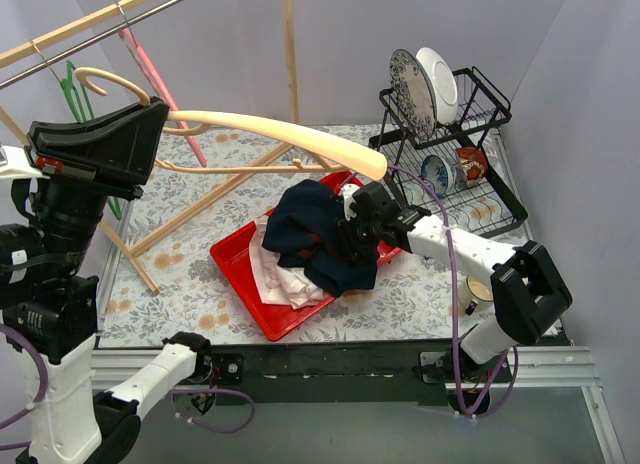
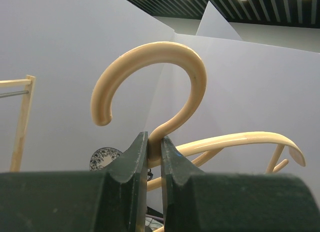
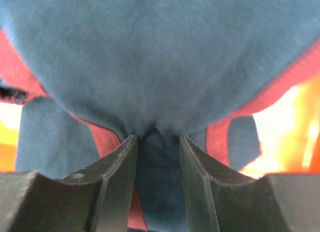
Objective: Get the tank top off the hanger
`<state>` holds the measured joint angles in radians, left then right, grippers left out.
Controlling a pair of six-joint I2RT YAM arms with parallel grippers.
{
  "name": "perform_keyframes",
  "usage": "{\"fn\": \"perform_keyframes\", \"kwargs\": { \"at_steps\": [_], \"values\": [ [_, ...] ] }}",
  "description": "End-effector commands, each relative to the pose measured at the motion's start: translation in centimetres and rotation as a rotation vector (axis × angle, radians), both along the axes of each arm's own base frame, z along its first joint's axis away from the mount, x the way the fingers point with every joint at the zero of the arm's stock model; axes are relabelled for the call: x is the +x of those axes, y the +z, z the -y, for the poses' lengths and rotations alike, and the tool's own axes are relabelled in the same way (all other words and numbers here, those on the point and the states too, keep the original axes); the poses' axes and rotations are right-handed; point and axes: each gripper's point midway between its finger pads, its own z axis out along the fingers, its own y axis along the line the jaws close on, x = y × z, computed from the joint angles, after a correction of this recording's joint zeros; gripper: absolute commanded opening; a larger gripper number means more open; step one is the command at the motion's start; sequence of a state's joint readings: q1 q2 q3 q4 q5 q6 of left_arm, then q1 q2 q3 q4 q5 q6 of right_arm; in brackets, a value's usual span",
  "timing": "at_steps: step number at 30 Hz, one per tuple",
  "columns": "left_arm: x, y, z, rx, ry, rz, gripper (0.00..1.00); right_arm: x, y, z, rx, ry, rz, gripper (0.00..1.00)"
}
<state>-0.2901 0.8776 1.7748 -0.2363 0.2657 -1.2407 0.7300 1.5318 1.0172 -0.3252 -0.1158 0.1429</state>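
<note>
Clamping tight on the hook's neck, the left gripper [image 2: 154, 142] holds the cream curved wooden hanger [image 2: 150, 57] raised at nine o'clock. At centre, the right gripper [image 3: 157, 139] is part open around a fold of the navy-blue fabric tank top [image 1: 305, 229], which is heaped over the red plastic tray [image 1: 235, 259] below the hanger's tip. A black wire dish rack [image 1: 480, 114] stands at one o'clock.
</note>
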Motion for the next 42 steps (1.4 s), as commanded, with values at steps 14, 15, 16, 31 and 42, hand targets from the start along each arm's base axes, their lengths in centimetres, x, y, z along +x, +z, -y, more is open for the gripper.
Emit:
{"fn": "perform_keyframes", "kwargs": {
  "at_steps": [14,15,16,31,42],
  "values": [
    [1.6,0.1,0.6,0.014,-0.003,-0.010,0.00,1.8,10.8,-9.3,0.438,0.277,0.235,0.50],
    [1.7,0.0,0.6,0.017,0.000,-0.013,0.00,1.4,9.6,-9.5,0.422,0.291,0.215,0.50],
    [1.8,-0.1,0.6,0.018,0.003,-0.021,0.00,0.8,7.8,-9.6,0.397,0.302,0.188,0.50],
    [2.6,0.1,0.3,0.040,0.045,-0.034,0.00,-1.5,10.2,-5.6,0.165,0.347,0.225,0.70],
    [1.9,0.1,0.5,0.047,0.023,-0.028,0.00,-8.5,6.8,0.9,0.015,0.423,0.024,0.81]
  ]
}}
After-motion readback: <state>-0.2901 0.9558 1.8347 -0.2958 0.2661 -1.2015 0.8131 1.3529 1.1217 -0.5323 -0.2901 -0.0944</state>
